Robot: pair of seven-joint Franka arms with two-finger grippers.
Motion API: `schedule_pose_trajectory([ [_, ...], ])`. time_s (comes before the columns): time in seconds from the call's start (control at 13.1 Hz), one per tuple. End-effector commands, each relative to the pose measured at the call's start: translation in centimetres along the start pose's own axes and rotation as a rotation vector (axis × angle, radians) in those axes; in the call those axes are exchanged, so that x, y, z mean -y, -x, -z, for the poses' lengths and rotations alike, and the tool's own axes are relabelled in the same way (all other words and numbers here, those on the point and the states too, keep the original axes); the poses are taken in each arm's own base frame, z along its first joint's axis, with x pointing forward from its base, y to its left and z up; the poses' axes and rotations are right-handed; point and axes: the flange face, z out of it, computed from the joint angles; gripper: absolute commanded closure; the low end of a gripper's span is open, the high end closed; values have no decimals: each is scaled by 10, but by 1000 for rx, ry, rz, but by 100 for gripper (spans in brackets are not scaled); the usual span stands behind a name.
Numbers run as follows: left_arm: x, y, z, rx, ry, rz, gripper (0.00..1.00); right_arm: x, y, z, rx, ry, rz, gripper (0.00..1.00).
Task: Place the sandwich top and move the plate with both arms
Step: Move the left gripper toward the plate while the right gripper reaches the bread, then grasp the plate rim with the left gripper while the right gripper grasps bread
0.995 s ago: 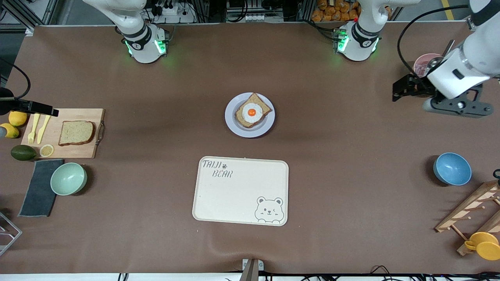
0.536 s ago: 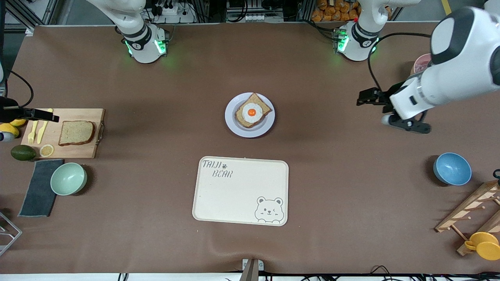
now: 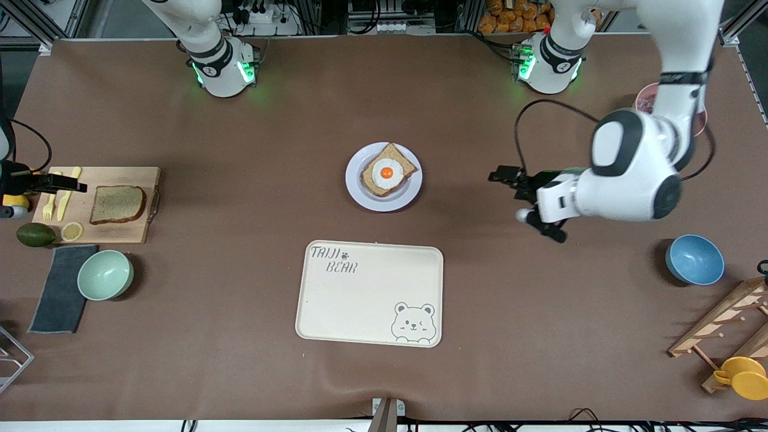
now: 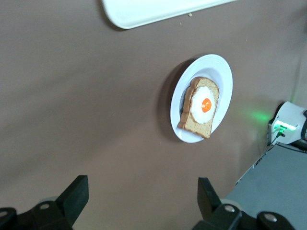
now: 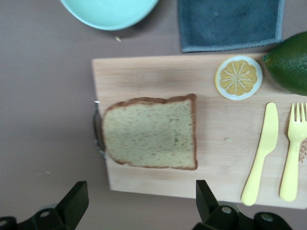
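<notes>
Now the plain bread slice (image 3: 117, 204) lies flat on a wooden cutting board (image 3: 120, 233) at the right arm's end of the bench (image 3: 240, 138), about nine o'clock from the plate (image 3: 355, 193) as the front camera sees it. On the same board there are a yellow knife (image 3: 67, 195) and fork (image 3: 53, 197) at nine o'clock of the slice, and a lemon round (image 3: 72, 231) at about seven o'clock of it. An avocado (image 3: 35, 234) lies just beside the board, and a mint bowl (image 3: 105, 275) and a dark cloth (image 3: 60, 288) are at about six o'clock of it.

The right tool (image 3: 81, 187) hangs over the knife and fork end of the board. Its fingers (image 5: 76, 196) are spread wide and hold nothing; in the right wrist view the slice shows in full, not touched.

The plate stands in the middle of the bench and carries a second slice with a fried egg (image 3: 387, 172) on it. A cream tray (image 3: 369, 282) with a bear drawing lies at six o'clock of the plate, apart from it.

The left tool (image 3: 499, 176) is over bare bench at three o'clock of the plate, between the plate and a blue bowl (image 3: 695, 259). Its fingers (image 4: 79, 191) are also wide apart and empty
</notes>
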Motion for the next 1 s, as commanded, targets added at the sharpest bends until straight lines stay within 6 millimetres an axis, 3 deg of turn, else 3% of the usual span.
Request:
schedule_pose_trajectory([
  [0.0, 0, -35, -51, -1, 60, -46, 0, -23, 2, -25, -4, -20, 34, 20],
  [0.23, 2, -55, -88, 15, 137, -34, 0, -47, 1, -44, -27, -11, 105, 22],
  [0.46, -6, -58, -128, 56, 173, -53, 0, -52, -5, -57, -47, -30, 122, 22],
  [0.61, -10, -59, -154, 78, 173, -52, 0, -63, -8, -76, -66, -23, 149, 32],
  [0.77, -10, -61, -180, 86, 164, -45, 0, -68, -11, -90, -113, -73, 172, 35],
  [0.92, -10, -60, -194, 94, 172, -35, 0, -70, -11, -98, -115, -75, 187, 46],
])
